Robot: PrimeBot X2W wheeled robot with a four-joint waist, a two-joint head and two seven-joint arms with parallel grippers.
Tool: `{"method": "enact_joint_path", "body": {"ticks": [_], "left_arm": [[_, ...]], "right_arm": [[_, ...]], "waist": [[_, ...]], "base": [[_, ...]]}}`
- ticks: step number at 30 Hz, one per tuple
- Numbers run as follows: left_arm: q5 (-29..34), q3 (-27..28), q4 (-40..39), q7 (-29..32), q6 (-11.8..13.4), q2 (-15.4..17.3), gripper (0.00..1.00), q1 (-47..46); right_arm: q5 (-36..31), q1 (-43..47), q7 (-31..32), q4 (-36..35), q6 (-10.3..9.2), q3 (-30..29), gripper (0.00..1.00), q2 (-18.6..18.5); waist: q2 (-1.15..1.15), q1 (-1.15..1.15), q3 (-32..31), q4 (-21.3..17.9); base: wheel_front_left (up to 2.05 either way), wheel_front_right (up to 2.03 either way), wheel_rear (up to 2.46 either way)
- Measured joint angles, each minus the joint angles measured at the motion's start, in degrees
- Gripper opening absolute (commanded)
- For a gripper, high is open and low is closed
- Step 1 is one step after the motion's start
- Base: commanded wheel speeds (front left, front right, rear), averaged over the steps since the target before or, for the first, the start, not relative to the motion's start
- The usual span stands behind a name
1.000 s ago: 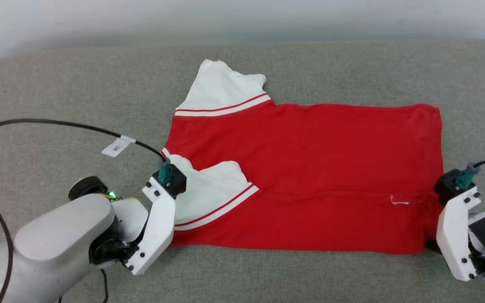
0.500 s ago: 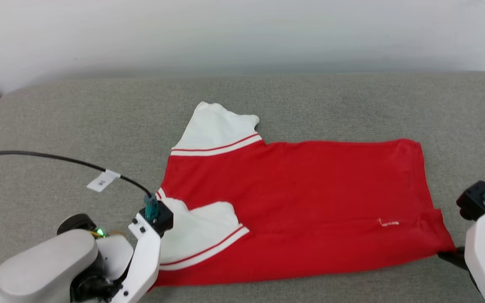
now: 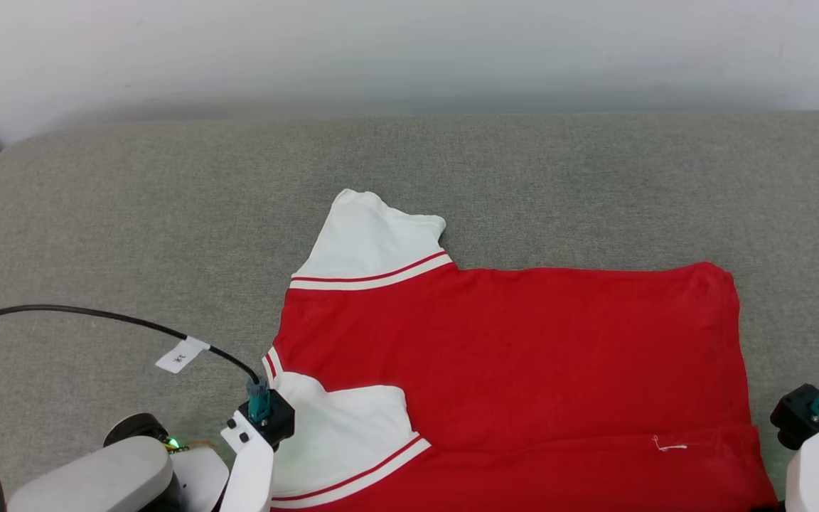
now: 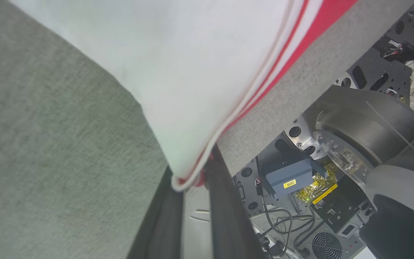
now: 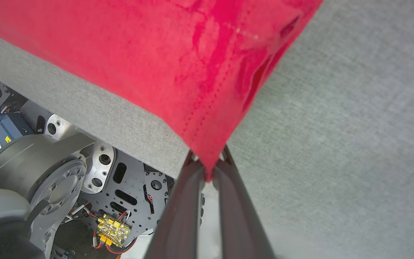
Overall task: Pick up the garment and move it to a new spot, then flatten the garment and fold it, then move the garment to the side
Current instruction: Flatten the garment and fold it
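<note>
While both near corners are gripped, work the two arms as one tool. At the left, the left gripper (image 4: 192, 174) is pinched on the tip of the near sleeve (image 3: 342, 434), at the end of its striped band; that sleeve lies folded in over the red body. The shirt (image 3: 509, 355) lies spread on the grey cushion (image 3: 132, 213), sleeve end to the left, hem to the right, its near edge close to the cushion's front edge; the far sleeve (image 3: 374, 238) sticks out flat towards the back. At the right, the right gripper (image 5: 208, 163) is pinched on the near hem corner; the cloth there is drawn to a point between the fingers. The step in hand appears to be drawing the near edge taut before folding; move both grippers at the same rate and height; hold the edge straight, not sagging; avoid pulling towards the robot, since the edge could slip off the cushion; a thin pinch may let go under a sharp tug.
</note>
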Motion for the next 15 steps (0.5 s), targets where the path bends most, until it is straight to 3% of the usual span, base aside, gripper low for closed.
{"method": "enact_joint_path", "body": {"ticks": [1,2,3,9,15], "left_arm": [[0.05,-0.02,0.33,-0.31,0.00,-0.21,0.55,0.25],[0.26,-0.02,0.57,-0.79,-0.01,-0.37,1.00,0.30],[0.86,0.03,0.75,-1.53,-0.01,-0.51,1.00,0.30],[1.55,2.47,0.71,-5.81,0.14,0.46,1.00,-0.69],[4.76,7.49,0.02,-13.33,2.67,2.36,1.00,-4.75]], "right_arm": [[-0.30,0.18,-0.23,0.24,0.00,-0.15,0.00,0.49],[-0.48,0.35,-0.66,0.53,0.00,-0.40,0.80,1.03],[-0.66,0.42,-1.04,0.77,0.00,-0.67,1.00,1.58],[-3.78,0.35,-8.36,0.90,0.00,-5.49,1.00,3.16],[-9.93,0.01,-19.68,0.56,0.00,-13.78,1.00,5.90]], "waist": [[0.00,0.00,0.10,0.00],[0.00,0.00,0.12,0.01],[0.00,0.00,0.07,0.04],[0.00,0.00,-1.53,0.33],[0.00,0.00,-2.90,0.04]], "base": [[0.00,0.00,0.00],[0.00,0.00,0.00],[0.00,0.00,0.00],[0.00,0.00,0.00],[0.00,0.00,0.00]]}}
